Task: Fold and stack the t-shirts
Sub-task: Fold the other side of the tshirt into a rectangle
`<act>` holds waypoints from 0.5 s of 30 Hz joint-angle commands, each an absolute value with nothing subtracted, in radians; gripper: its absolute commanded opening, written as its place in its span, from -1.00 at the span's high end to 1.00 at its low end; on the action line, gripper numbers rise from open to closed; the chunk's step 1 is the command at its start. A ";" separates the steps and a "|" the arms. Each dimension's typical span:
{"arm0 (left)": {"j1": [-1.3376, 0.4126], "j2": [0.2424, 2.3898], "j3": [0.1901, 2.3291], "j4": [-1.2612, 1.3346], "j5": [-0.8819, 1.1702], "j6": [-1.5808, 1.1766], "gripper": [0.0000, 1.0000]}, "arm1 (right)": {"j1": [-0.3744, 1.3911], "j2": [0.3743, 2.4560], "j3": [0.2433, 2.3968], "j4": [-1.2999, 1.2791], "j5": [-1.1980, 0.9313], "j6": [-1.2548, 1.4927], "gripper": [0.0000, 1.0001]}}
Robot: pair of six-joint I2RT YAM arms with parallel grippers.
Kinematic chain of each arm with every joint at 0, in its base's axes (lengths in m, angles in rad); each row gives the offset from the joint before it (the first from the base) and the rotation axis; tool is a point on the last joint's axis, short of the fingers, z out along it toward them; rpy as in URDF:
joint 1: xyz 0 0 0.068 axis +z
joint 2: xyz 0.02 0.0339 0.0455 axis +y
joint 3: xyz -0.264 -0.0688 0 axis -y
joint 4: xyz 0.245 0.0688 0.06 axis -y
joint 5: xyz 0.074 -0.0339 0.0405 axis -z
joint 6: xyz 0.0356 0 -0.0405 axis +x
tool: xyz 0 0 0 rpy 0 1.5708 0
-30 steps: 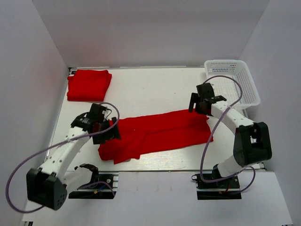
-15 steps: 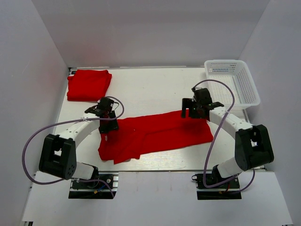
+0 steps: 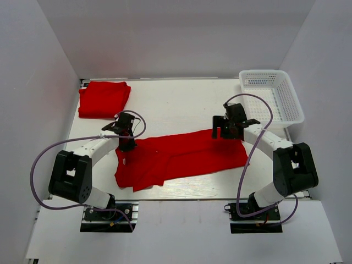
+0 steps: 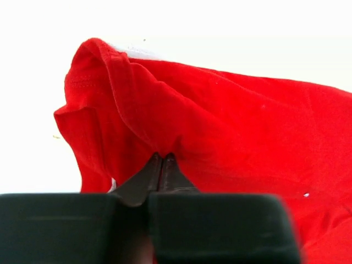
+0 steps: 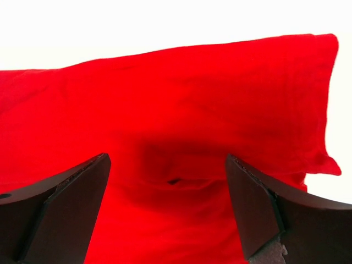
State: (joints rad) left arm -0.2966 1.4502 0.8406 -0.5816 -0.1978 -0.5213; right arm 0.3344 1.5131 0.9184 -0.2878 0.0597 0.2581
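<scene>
A red t-shirt [image 3: 187,155] lies spread lengthwise across the middle of the table, partly folded along its length. My left gripper [image 3: 127,144] is at its far left corner. In the left wrist view the left gripper [image 4: 162,158] is shut, its tips pinching a ridge of the red cloth [image 4: 231,121]. My right gripper [image 3: 226,132] hovers over the shirt's far right edge. In the right wrist view the right gripper [image 5: 166,165] stands wide open with only the cloth [image 5: 181,93] below it. A second t-shirt [image 3: 103,99] lies folded at the back left.
A white mesh basket [image 3: 286,113] stands at the back right corner. White walls close the table on three sides. Purple cables loop off both arms.
My left arm shifted a little and came down at the shirt's far left corner and its jaws closed on the cloth. My right gripper shifted a little left and stayed open.
</scene>
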 commanded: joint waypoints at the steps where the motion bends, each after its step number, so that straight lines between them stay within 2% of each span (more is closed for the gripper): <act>1: -0.293 1.440 0.865 -0.552 -0.233 -0.517 0.98 | 0.331 1.509 0.936 -0.285 0.087 0.259 -0.81; 15: -0.293 1.353 0.884 -0.474 -0.304 -0.488 1.00 | 0.331 1.511 0.943 -0.301 0.118 0.240 -0.81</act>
State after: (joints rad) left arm -0.2966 1.3983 0.8467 -0.5354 -0.2710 -0.5117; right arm 0.3340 1.5131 0.9184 -0.2897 0.1009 0.2573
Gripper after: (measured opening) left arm 0.015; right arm 0.904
